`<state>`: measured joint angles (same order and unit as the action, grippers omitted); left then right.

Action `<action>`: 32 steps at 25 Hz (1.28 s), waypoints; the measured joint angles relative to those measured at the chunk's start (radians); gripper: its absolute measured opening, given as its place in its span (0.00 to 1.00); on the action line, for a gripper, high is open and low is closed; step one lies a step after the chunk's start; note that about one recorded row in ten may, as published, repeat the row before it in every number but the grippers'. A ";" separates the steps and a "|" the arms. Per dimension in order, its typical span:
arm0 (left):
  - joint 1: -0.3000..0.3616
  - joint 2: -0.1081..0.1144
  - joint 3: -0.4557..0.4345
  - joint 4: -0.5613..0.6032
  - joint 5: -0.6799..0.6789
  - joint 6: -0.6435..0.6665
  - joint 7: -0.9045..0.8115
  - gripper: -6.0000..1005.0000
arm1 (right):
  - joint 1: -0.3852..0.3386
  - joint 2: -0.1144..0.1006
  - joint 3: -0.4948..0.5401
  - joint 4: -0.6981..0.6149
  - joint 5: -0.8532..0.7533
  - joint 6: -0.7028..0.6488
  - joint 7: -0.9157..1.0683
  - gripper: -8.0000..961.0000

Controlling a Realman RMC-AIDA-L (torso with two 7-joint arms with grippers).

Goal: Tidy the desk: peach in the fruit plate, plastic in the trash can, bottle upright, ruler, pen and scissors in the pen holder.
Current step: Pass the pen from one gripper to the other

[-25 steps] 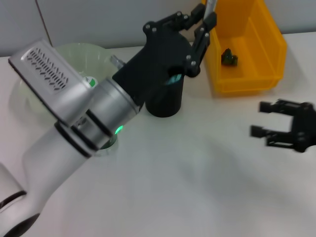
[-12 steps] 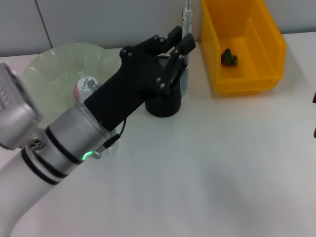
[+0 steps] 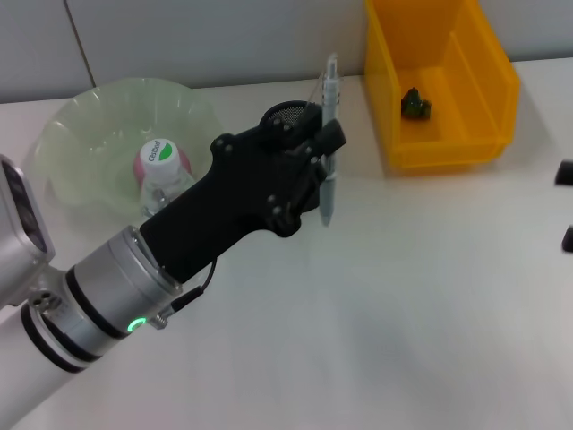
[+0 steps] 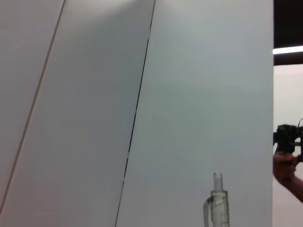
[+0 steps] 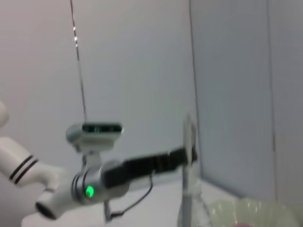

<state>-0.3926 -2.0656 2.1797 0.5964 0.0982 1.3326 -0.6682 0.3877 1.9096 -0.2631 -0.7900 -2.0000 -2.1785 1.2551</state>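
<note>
Far left in the head view we see the fruit plate (image 3: 81, 134), pale green and translucent, with the bottle (image 3: 161, 166) just in front of it, white cap with a green label facing up; whether it stands or lies we cannot tell. We can make out a peach in the plate.

Next, the left arm runs diagonally from the lower left up toward centre. The left gripper (image 3: 324, 148) has its jaws closed on the pen (image 3: 328, 143), a clear grey one held upright, raised off the table (image 3: 376, 305). Just behind the gripper sits the black pen holder (image 3: 291, 114), mostly hidden, only its rim showing; the pen is beside it, not inside. The left wrist view shows the pen's top end (image 4: 216, 203) against a grey wall.

Further right, the yellow trash can (image 3: 483, 98) sits at the back with a small dark green object (image 3: 414, 104) on its floor.

Far right edge, we see only a black sliver of the right gripper (image 3: 566, 206); jaw state can't tell. The right wrist view looks back at the left arm holding the pen (image 5: 188, 161) upright.
</note>
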 joint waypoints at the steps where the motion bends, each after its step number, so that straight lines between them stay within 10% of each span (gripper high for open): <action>1: 0.000 0.000 0.000 0.000 0.000 0.000 0.000 0.18 | 0.000 0.000 0.000 0.000 0.000 0.000 0.000 0.79; 7: 0.000 0.000 0.006 -0.012 0.055 0.003 0.001 0.18 | -0.021 0.012 0.003 0.012 0.170 0.011 0.029 0.79; 18: 0.018 -0.006 0.009 -0.024 0.178 0.000 0.002 0.18 | 0.040 0.130 -0.010 0.005 0.248 0.011 0.045 0.79; 32: 0.011 -0.005 0.014 -0.026 0.181 -0.001 -0.002 0.18 | 0.065 0.157 -0.208 0.012 0.240 0.098 0.059 0.79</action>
<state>-0.3815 -2.0708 2.1936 0.5700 0.2792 1.3313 -0.6699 0.4522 2.0663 -0.4714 -0.7776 -1.7599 -2.0802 1.3143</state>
